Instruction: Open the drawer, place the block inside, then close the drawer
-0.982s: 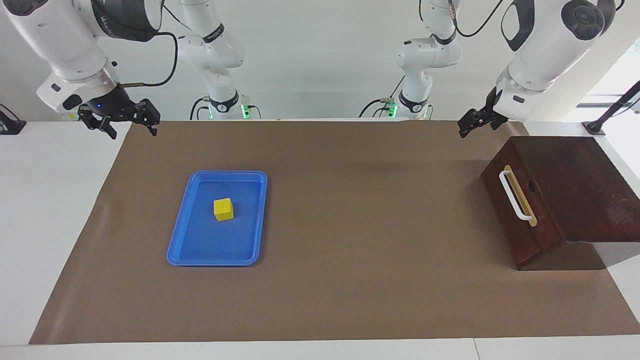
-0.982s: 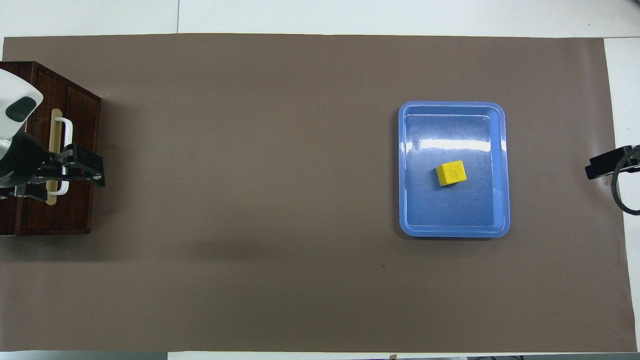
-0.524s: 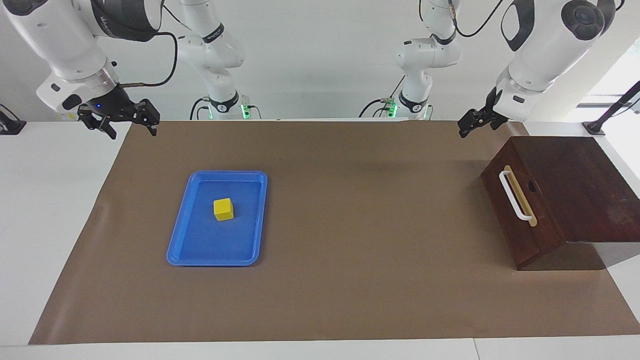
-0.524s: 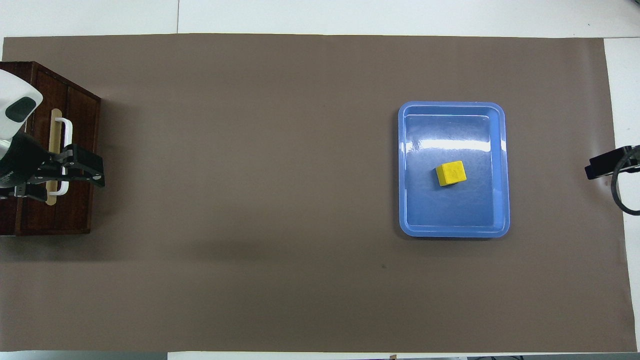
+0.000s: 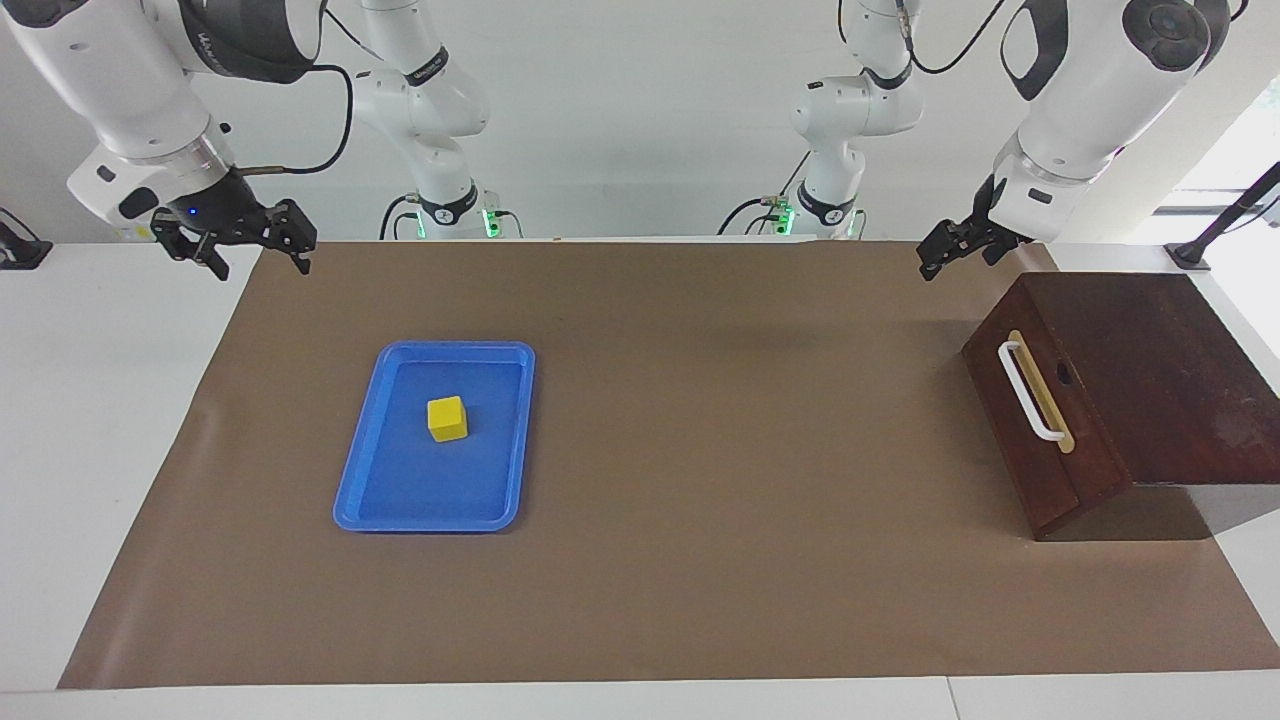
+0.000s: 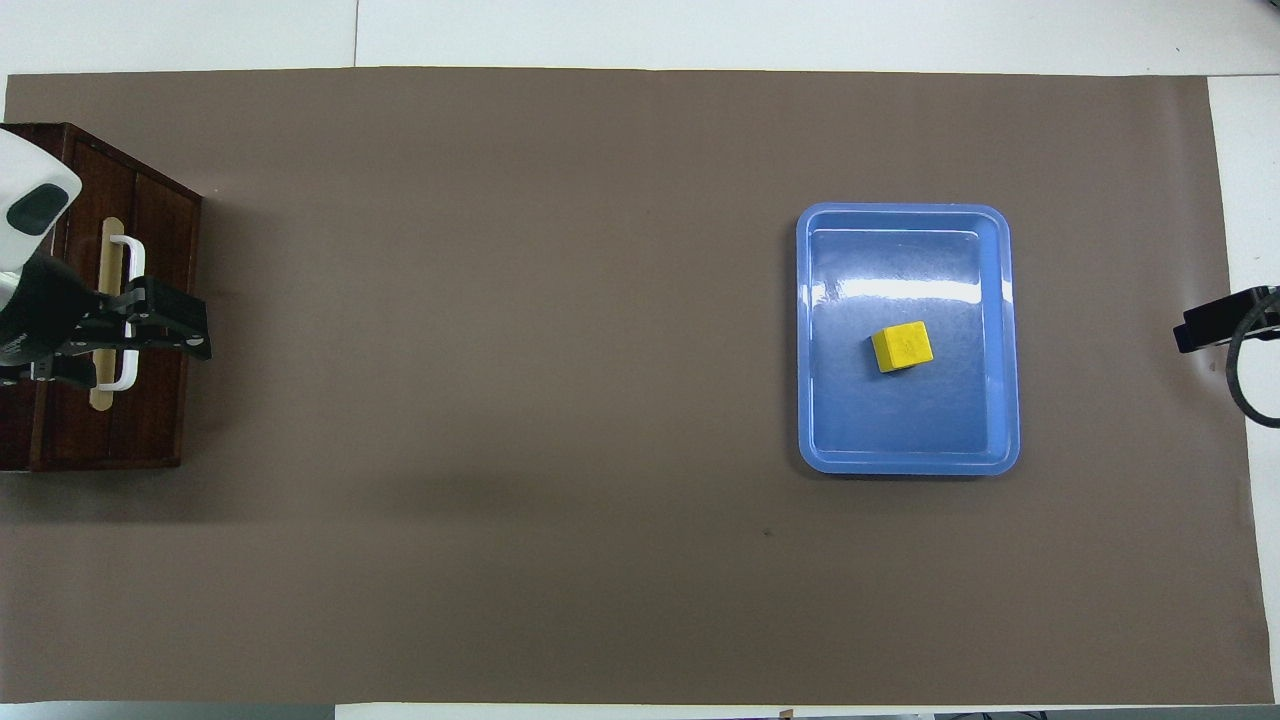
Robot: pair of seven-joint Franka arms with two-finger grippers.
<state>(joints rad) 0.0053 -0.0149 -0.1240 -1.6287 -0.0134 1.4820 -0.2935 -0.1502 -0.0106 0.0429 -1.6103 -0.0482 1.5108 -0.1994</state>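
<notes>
Resting in the blue plastic tray point(image 5: 360, 470), the small yellow cube point(image 5: 447, 418) lies untouched; the dark brown wooden drawer point(image 5: 1040, 430) is closed; left gripper point(image 5: 950, 249) and right gripper point(image 5: 235, 240) hang released.

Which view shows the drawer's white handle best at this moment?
The facing view: the handle shows whole on the shut drawer, with nothing over it. In the overhead view the raised left gripper covers its middle, leaving only the ends visible.
</notes>
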